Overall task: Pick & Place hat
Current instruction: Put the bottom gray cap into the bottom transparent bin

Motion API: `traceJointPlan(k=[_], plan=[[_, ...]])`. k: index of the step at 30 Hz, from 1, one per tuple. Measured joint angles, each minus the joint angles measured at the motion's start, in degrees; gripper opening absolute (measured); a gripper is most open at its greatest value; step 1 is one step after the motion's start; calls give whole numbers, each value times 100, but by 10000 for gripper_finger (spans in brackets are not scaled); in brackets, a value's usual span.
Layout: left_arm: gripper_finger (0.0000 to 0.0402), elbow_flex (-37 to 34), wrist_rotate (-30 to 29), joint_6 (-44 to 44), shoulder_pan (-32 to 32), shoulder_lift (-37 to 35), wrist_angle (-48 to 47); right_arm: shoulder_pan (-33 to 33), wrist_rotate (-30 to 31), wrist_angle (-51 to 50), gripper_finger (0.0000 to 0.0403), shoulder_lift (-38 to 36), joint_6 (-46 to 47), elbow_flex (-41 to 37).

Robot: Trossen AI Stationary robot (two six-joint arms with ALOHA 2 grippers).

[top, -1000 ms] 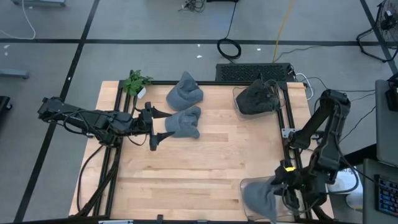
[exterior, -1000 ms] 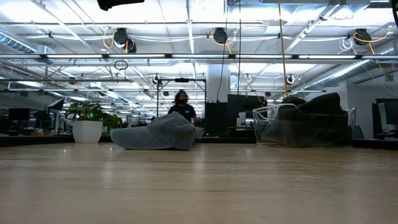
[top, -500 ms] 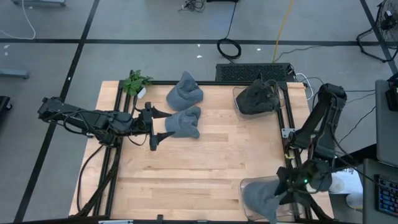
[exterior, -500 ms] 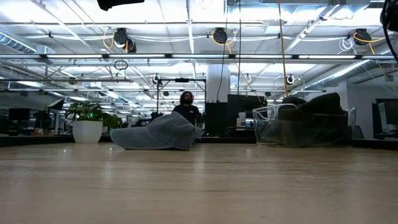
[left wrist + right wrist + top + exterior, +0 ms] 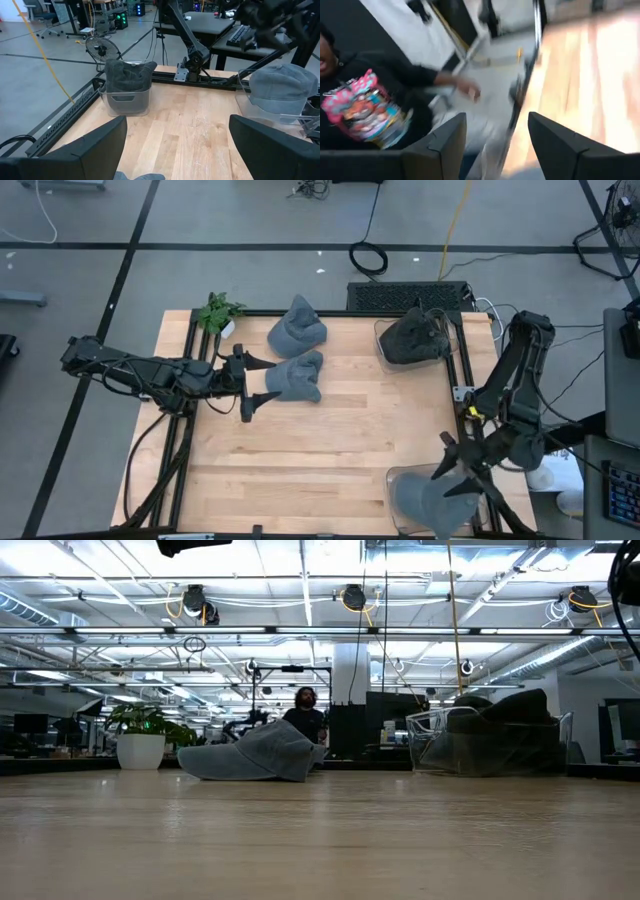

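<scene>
Right claw open and empty above a binned hat; left claw waits by the loose hats.

The right claw (image 5: 462, 470), fingers half open and holding nothing, hangs at the table's (image 5: 330, 450) near right corner, just above a grey hat (image 5: 425, 502) lying in a clear bin (image 5: 395, 477), which looks like the drop-off point. The left claw (image 5: 244, 385), wide open and empty, points at a second hat (image 5: 297, 377) just right of it at far left; a third hat (image 5: 296, 328) lies beyond.
</scene>
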Motion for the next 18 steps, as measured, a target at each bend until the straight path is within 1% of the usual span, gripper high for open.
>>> traceJointPlan(k=[3, 6, 8, 11, 13, 15, 17, 18], plan=[[361, 0, 1, 0, 0, 0, -1, -103, 310, 1003, 201, 78, -1688, 0], [361, 0, 2, 0, 0, 0, 0, -210, 386, 2048, 201, 290, -3410, 8], [361, 0, 2, 0, 0, 0, 0, -285, 420, 2292, 201, 520, -4448, 175], [361, 0, 0, 0, 0, 0, 0, -337, 785, 2090, 201, 956, -5638, 737], [361, 0, 1, 0, 1, 0, -2, -337, 1123, 1872, 201, 1297, -6080, 1206], [361, 0, 1, 0, 1, 0, 0, -337, 1661, 1737, 201, 1696, -6150, 1701], [361, 0, 2, 0, 0, 0, -2, -337, 2190, 1272, 201, 2074, -5952, 2296], [361, 0, 1, 0, 0, 0, -2, -337, 2321, 820, 201, 2259, -5702, 2626]])
